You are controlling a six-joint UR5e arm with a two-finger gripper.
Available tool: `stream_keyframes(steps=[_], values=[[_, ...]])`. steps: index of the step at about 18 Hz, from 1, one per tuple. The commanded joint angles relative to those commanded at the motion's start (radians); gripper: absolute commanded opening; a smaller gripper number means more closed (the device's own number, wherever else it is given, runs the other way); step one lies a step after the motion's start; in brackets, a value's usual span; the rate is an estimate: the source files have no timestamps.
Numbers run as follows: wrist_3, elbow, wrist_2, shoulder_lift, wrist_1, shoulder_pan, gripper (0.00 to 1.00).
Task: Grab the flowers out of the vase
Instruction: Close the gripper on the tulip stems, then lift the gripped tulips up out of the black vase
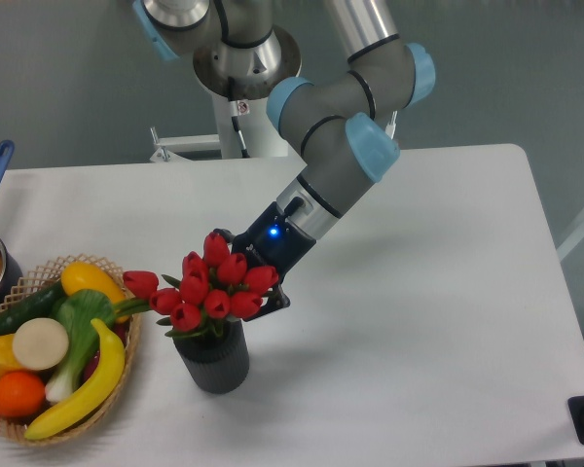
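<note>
Far to the left of the gripper, a wicker basket (117,274) of fruit and vegetables is sitting on the table (448,292), and it is playing no part in the task. Nearer in, the flowers (206,284) are leaning left, with one bloom reaching out toward the basket. Their heads are showing above the rim of the vase (214,359), which is standing just below and left of the gripper. The stems are hidden behind the blooms and leaves, so how much of them is remaining inside the vase is not visible. The gripper (256,289) is pressing into the right side of the bunch; the blooms are covering its fingers, so whether it is clamping the stems cannot be told. Judging by this, the grasp is probably being made or the lift is just beginning. Drawing the flowers fully clear of the vase is looking like the part left to do.
</note>
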Motion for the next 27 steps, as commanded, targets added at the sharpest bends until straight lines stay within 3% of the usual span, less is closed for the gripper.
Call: stream_keyframes(steps=[14, 27], values=[[-0.222, 0.072, -0.06, 0.063, 0.0, 0.025, 0.44], [-0.255, 0.075, -0.144, 0.118, -0.008, 0.109, 0.44]])
